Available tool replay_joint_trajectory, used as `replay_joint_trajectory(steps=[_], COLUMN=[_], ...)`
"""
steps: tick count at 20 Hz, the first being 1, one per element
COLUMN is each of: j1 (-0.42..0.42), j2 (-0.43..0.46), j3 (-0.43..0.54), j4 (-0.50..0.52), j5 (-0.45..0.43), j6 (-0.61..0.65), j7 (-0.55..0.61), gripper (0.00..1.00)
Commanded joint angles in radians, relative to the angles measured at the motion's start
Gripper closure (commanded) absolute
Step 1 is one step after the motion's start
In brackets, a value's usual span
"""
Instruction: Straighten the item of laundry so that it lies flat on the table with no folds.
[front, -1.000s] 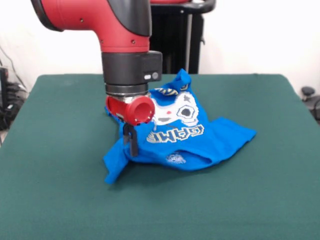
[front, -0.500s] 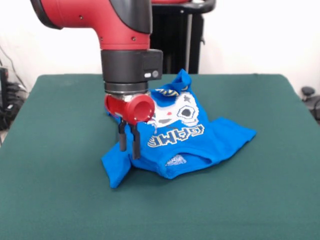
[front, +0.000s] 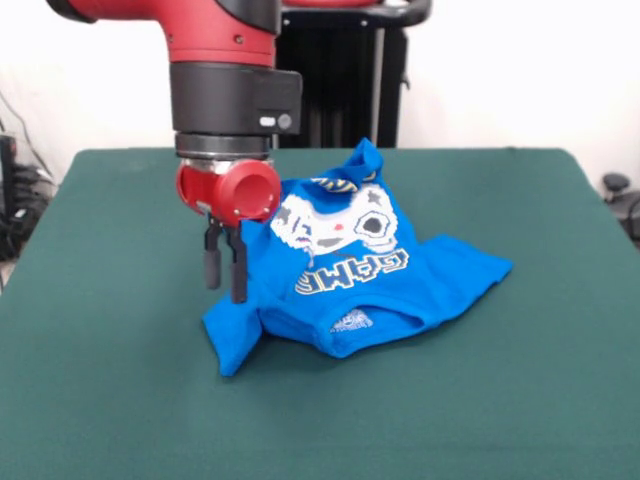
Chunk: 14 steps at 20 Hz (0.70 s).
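Front view only: the shirt (front: 350, 270) sits near the middle of the table (front: 520, 400), and by my reading the job is barely started. It is partly spread out but rumpled, with one corner pushed up at the back, a flap hanging toward the front, and its hem folded under. The gripper (front: 224, 270) hangs just beside its edge, fingers slightly parted, holding nothing. Flattening is all left.
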<state>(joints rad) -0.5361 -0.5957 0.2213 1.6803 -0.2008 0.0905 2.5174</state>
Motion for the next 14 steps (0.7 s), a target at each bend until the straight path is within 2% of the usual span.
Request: replay_joint_trajectory(steps=[1, 14], j1=[-0.002, -0.053], j2=[0.086, 0.156], j3=[0.084, 0.138], j4=[0.013, 0.083], j5=[-0.049, -0.030], j6=[0.092, 0.085], j7=[-0.054, -0.020], gripper=[0.00, 0.00])
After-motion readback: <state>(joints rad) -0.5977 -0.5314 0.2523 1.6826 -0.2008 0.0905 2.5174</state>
